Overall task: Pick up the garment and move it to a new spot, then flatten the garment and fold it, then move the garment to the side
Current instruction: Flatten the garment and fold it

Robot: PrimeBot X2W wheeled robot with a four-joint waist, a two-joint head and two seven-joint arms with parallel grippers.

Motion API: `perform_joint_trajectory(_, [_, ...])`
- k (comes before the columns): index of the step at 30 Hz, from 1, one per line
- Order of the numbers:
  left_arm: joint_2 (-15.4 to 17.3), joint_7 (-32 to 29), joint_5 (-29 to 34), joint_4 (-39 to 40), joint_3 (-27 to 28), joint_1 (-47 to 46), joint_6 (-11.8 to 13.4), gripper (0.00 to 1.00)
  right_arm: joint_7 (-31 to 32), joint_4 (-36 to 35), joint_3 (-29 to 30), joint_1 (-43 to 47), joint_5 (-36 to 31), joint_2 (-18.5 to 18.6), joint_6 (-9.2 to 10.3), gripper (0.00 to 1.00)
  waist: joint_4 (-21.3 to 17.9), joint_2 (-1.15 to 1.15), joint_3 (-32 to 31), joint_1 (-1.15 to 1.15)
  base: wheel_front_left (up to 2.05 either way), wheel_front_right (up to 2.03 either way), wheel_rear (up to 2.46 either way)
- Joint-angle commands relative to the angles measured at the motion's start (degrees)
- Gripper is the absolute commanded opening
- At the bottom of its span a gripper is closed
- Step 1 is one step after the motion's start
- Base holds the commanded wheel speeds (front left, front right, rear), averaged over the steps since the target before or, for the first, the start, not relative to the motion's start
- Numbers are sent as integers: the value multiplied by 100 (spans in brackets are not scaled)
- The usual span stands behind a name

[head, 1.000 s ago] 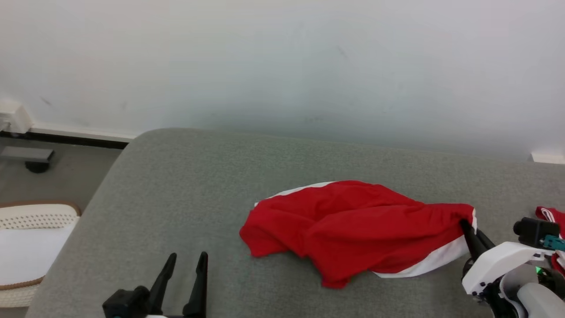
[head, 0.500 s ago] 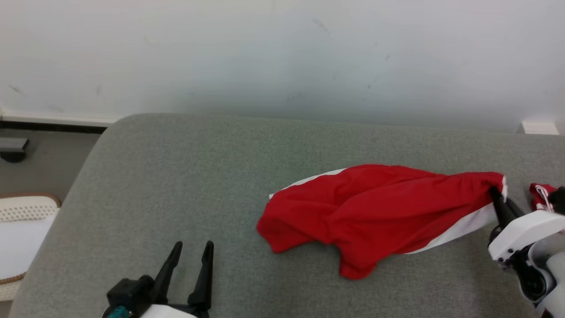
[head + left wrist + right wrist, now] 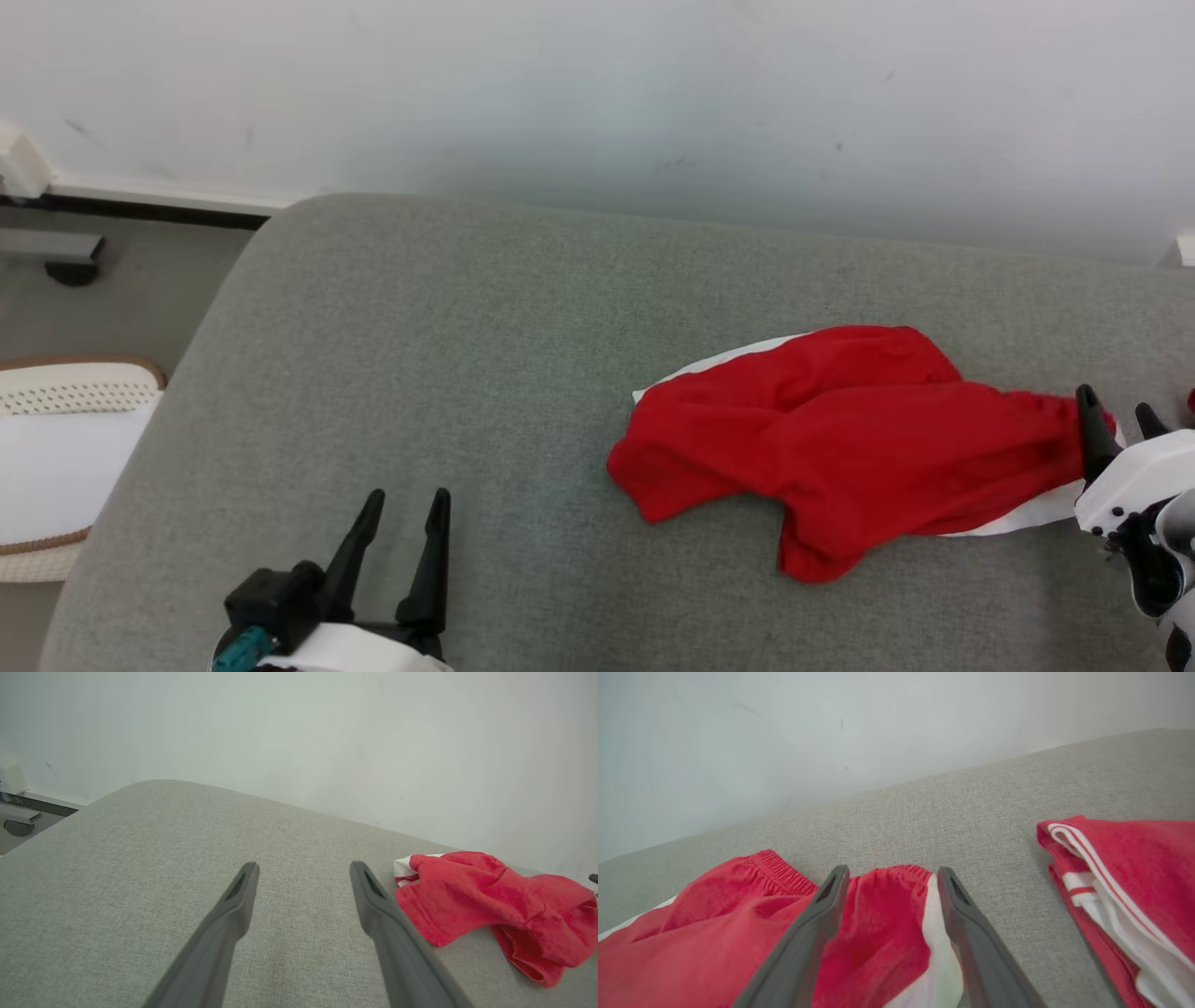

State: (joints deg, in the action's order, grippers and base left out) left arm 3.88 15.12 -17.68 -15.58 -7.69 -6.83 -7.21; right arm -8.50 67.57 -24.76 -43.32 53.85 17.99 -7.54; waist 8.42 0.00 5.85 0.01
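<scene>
- On the grey cushion [image 3: 420,327], which is the broadest thing before you, everything in play lies on one soft, flat, fabric-covered top; I place the rest against it.
- The garment [image 3: 840,439], red shorts with a white side stripe, lies crumpled on the cushion's right half, about midway between its far and near edges. It is bunched in loose folds, with one leg drooping toward the near edge.
- Judge it light, limp and not fragile. It will sag and trail from any single hold, and it may drag on the cushion's rough weave rather than slide.
- A second red-and-white cloth [image 3: 1134,858] sits folded at the cushion's far right end, near the garment but apart from it. Keep your pulls clear of it.
- Your right gripper [image 3: 1113,403] is at the cushion's right end with its fingers spread apart. They straddle the garment's gathered end and clamp nothing; the cloth lies slack between them.
- Your left gripper [image 3: 406,495] hovers over the cushion's near-left part, well apart from the garment, with its fingers spread wide and nothing between them.
- The elastic waistband [image 3: 896,877] is the smallest thing and the best place to take hold. It is thicker and firmer than the legs, so a pinch there should slip less.
- To flatten the garment, I would take two points on that band, one per gripper, and draw them apart so the legs can hang and spread evenly.
</scene>
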Motion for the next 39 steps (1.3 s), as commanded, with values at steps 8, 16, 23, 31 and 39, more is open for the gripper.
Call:
perform_joint_trajectory(8, [-7, 0, 164, 29, -41, 215, -27, 100, -573, -322, -245, 225, -281, -162, 12, 100, -494, 0, -603, -1, 0, 0, 0])
perform_joint_trajectory(16, [-25, 0, 164, 81, 1, 326, -18, 100, -666, -2059, -112, 975, -841, -119, 12, 100, -971, 0, -762, -1, 0, 0, 0])
perform_joint_trajectory(23, [-45, 0, 155, 97, -32, 349, -21, 100, -665, -3779, 814, 2276, -1928, -293, 12, 100, -1296, 0, -792, -1, 0, 0, 0])
perform_joint_trajectory(31, [-68, 0, 89, 30, -210, 311, -26, 100, -666, -4904, 1450, 3497, -2559, -827, 12, 100, -1590, 0, -745, -1, 0, 0, 0])
perform_joint_trajectory(39, [-73, -2, 29, -236, -595, 142, -31, 100, -664, -5105, 1469, 3667, -2772, -991, 12, 100, -1850, 0, -729, -1, 0, 0, 0])
